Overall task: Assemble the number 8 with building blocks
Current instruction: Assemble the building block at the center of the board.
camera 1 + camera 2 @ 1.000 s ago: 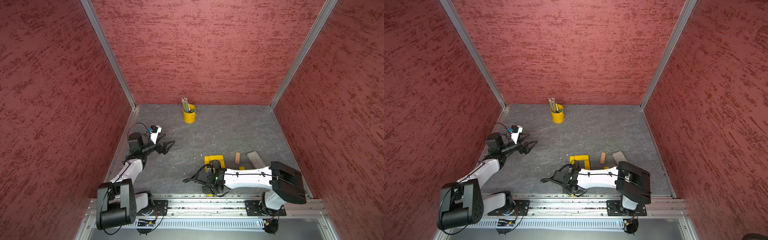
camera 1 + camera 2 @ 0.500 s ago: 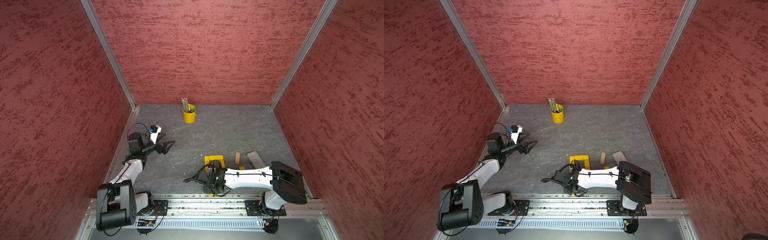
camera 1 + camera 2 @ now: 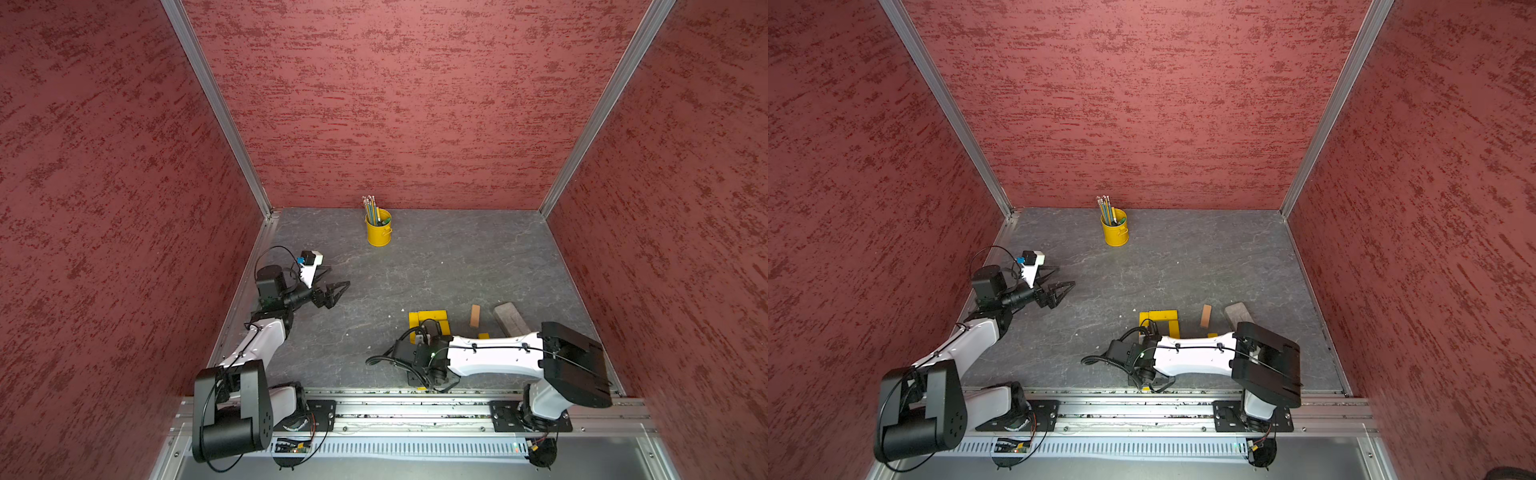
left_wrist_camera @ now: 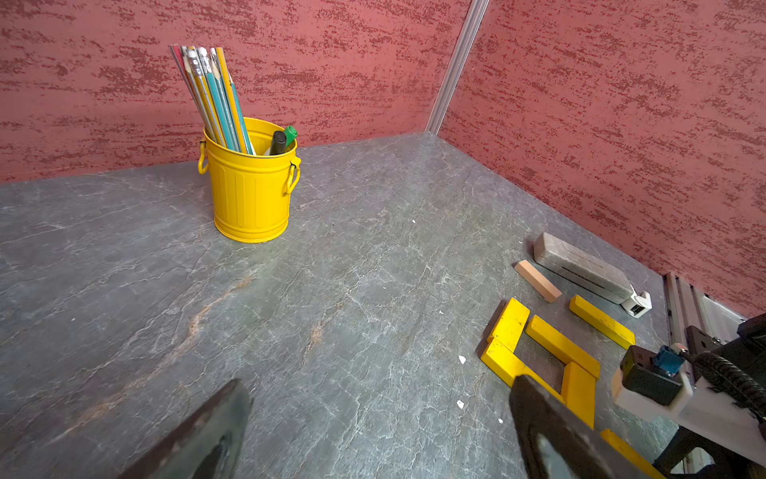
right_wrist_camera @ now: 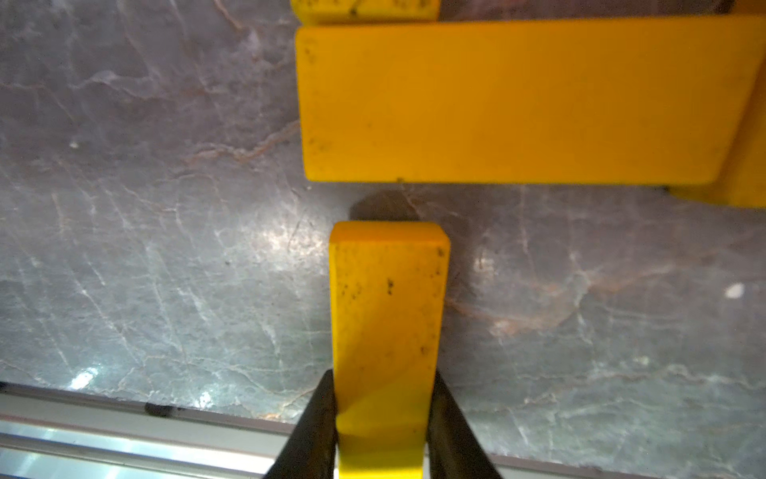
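Near the counter's (image 3: 415, 270) front edge, one loop of four yellow planks (image 3: 432, 315) lies closed, the right jaws clamp a fifth yellow plank (image 5: 389, 315) just short of it, a sixth yellow plank (image 4: 601, 321) and the tan plank (image 4: 538, 281) lie loose beside it, and the left jaws stand apart, well away.

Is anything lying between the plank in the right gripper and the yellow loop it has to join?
Nothing visible. In the right wrist view the right gripper holds its plank end-on toward the loop's near plank, with only bare table and a shadow in the gap between them.
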{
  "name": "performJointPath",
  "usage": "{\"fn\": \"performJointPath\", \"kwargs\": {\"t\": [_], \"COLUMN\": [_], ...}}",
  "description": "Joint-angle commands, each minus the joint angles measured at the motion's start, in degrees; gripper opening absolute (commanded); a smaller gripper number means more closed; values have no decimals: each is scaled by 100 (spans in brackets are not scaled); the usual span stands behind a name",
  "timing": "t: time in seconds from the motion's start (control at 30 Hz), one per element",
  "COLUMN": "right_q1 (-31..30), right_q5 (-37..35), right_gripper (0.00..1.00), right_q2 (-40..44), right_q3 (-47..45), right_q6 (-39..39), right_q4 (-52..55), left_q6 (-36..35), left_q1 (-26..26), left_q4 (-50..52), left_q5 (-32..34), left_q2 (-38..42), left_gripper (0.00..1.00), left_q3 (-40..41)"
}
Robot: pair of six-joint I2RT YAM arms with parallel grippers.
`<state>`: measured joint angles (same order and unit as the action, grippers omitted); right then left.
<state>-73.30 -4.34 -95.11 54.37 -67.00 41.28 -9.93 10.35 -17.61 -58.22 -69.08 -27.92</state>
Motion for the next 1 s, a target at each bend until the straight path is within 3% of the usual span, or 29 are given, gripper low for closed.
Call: {"fn": "performJointPath", "kwargs": {"t": [0.0, 0.97], "right_q1": [45, 53], "right_q5": [-250, -198], "right_gripper": [29, 29], "right_q2": [-116, -349], "right_q3": [118, 316], "right_q6": [5, 32], "right_q4": [73, -32], "left_q6": [-64, -39], "left_q1": [64, 64], "left_q4": [-24, -67], "left_q5": [-55, -58], "left_q2": [90, 79], "left_gripper": [100, 100], "left_q3": [78, 70]}}
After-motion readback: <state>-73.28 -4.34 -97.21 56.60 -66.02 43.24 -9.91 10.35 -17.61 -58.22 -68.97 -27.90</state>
